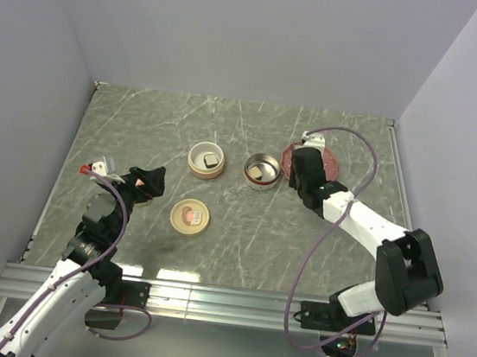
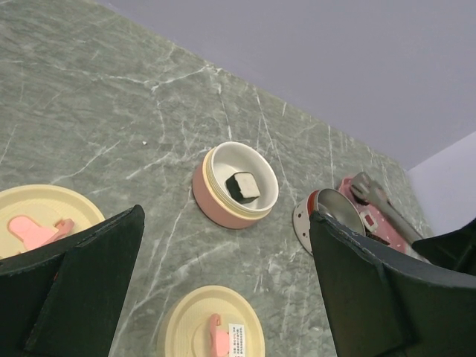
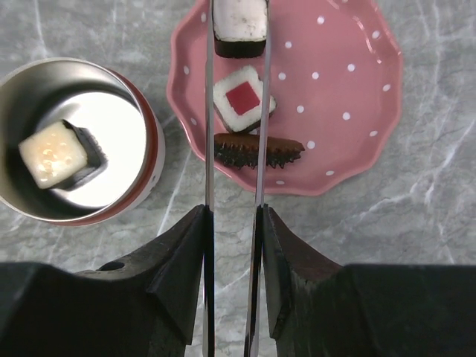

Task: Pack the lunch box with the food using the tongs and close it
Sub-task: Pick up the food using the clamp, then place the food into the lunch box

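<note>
While clamping tongs [image 3: 209, 111] in the right gripper [image 3: 232, 223], squeeze the white-centred piece [image 3: 239, 22] gently, lifting straight off the pink plate [image 3: 349, 74].

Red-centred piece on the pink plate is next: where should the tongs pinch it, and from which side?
I'd pinch the red-centred piece across two opposite dark-rimmed sides, coming straight down. It lies flat, red face up, slightly skewed on the pink plate, so turn the tongs to match. The dark ridged piece crowds its near side.

The left gripper [image 1: 151, 178] and right gripper [image 3: 232, 223] are matte black. White links and black joints form each arm [image 1: 363, 227], trailing 1 purple cable [image 1: 308, 265].
</note>
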Controlling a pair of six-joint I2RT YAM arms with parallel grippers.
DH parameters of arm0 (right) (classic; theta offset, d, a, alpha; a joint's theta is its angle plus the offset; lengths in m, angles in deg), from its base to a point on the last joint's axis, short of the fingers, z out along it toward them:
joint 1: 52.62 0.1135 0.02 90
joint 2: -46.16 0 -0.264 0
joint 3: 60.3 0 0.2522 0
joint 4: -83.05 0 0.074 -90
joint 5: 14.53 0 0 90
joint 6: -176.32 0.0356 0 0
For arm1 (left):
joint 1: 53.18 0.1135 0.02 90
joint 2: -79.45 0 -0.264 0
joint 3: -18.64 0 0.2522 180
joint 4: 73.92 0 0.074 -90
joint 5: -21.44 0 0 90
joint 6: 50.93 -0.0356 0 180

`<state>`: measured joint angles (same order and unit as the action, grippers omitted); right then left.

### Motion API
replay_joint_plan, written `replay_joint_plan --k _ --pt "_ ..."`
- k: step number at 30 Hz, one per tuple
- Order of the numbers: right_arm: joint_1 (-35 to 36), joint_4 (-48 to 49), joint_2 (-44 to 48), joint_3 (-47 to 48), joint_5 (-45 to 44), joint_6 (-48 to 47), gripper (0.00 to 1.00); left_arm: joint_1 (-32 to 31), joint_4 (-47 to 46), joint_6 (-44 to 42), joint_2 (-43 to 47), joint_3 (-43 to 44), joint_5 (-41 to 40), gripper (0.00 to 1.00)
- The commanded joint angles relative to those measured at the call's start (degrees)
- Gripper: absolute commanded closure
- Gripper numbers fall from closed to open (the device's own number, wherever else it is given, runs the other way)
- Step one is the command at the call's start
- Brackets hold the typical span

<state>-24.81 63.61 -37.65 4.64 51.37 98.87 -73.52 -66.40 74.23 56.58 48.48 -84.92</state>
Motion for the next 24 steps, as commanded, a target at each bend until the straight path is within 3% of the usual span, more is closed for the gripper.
replay_joint_plan --k 1,11,24 --pt "-0.3 1.9 5.7 -0.3 -1.7 0.5 0.87 -0.1 -2.5 -0.6 -0.7 -0.3 0.5 0.00" --pt "1.6 2.2 14.2 -4.9 -0.6 1.3 0.87 -0.1 -1.9 -0.5 -0.2 -0.3 0.3 0.01" --pt "16.4 0.6 18.0 -6.2 -7.6 3.6 0.87 -0.1 -1.3 -0.4 0.5 -0.1 0.3 0.00"
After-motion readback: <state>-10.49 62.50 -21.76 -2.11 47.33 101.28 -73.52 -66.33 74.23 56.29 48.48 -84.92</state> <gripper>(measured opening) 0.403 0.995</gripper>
